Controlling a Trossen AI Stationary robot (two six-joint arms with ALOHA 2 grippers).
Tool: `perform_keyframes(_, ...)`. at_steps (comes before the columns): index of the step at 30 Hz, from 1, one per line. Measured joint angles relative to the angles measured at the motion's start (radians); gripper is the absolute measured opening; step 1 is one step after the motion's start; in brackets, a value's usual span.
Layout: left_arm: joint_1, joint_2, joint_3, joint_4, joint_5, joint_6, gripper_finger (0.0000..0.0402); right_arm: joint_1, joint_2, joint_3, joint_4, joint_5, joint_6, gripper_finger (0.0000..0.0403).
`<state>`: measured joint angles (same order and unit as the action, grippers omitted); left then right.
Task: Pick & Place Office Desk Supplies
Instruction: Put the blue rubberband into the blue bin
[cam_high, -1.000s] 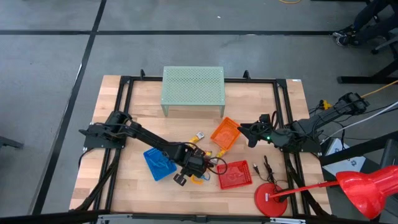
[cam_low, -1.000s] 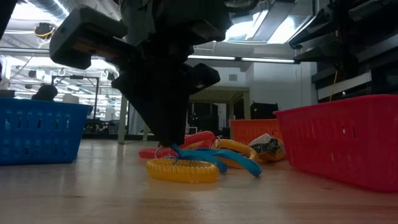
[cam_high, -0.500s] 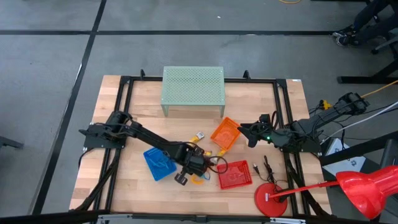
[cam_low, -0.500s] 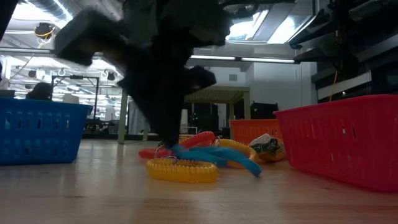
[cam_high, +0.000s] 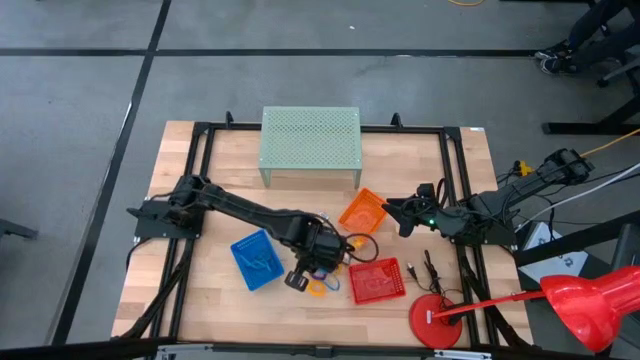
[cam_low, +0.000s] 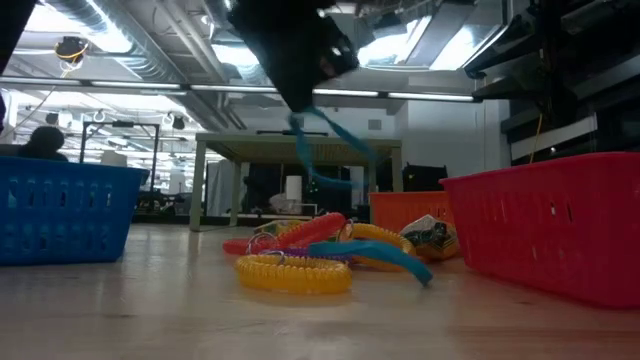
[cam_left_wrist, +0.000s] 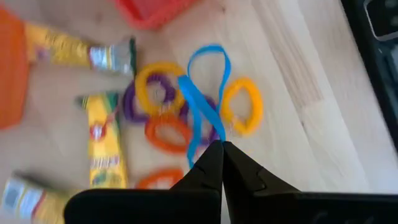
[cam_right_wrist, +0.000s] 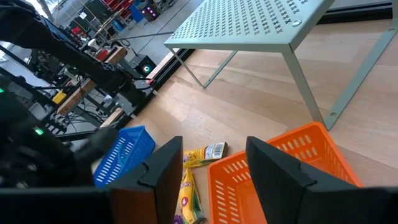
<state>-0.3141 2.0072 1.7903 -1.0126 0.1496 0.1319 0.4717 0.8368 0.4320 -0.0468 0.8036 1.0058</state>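
Observation:
A pile of office desk supplies (cam_high: 330, 268) lies on the wood between the blue basket (cam_high: 255, 260), the orange basket (cam_high: 362, 213) and the red basket (cam_high: 378, 280). It holds yellow, orange, purple and red loops (cam_left_wrist: 165, 112) and yellow-and-white packets (cam_left_wrist: 102, 134). My left gripper (cam_left_wrist: 219, 146) hangs above the pile, shut on a thin blue loop (cam_left_wrist: 202, 93). A second blue loop (cam_low: 378, 253) lies on the pile. My right gripper (cam_right_wrist: 214, 180) stands open by the orange basket, at the table's right, with nothing between its fingers. My left gripper pinches one end of the blue loop (cam_left_wrist: 198, 146) between its two fingertips. The fingers come from above, pointing steeply down. The loop dangles slack below them (cam_low: 318, 150), its lower end clear of the pile and the table.
A pale green perforated stand (cam_high: 310, 140) stands at the table's far edge. A big red round-based object (cam_high: 435, 320) sits at the near right corner, past the red basket. A yellow coiled loop (cam_low: 293, 273) lies nearest the front of the pile.
My left gripper has risen from the pile and shifted a little toward the table's right edge. The blue loop has come up with it, off the other loops, and now hangs free; the other supplies have stayed where they were.

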Motion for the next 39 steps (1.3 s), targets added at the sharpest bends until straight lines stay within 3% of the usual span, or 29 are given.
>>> perform_keyframes(4, -0.002, -0.039, 0.03, -0.038, 0.014, -0.133, 0.0001, 0.0, 0.0, 0.0, -0.006, 0.0, 0.0, 0.0178)
perform_keyframes(8, -0.008, -0.141, -0.049, 0.104, 0.019, -0.279, 0.0002, 0.0, 0.002, 0.0, -0.011, -0.003, -0.001, 0.0178)
perform_keyframes(15, -0.034, -0.406, -0.494, 0.452, -0.077, -0.584, 0.0002, 0.0, 0.006, 0.0, -0.013, 0.003, 0.003, 0.0178)
perform_keyframes(19, -0.086, -0.595, -0.734, 0.572, -0.153, -0.758, 0.0002, 0.0, 0.01, 0.0, -0.013, 0.0, 0.029, 0.0178)
perform_keyframes(24, -0.156, -0.811, -0.876, 0.566, -0.222, -0.886, 0.0002, 0.0, 0.025, 0.0, -0.013, 0.03, 0.058, 0.0178)
perform_keyframes(30, -0.231, -0.946, -0.96, 0.361, -0.261, -0.99, 0.0002, 0.0, 0.062, 0.0, -0.014, 0.043, 0.105, 0.0178)
perform_keyframes(39, -0.231, -1.014, -1.163, 0.557, -0.233, -1.055, 0.0002, 0.0, 0.123, 0.0, -0.001, 0.045, 0.174, 0.0178)
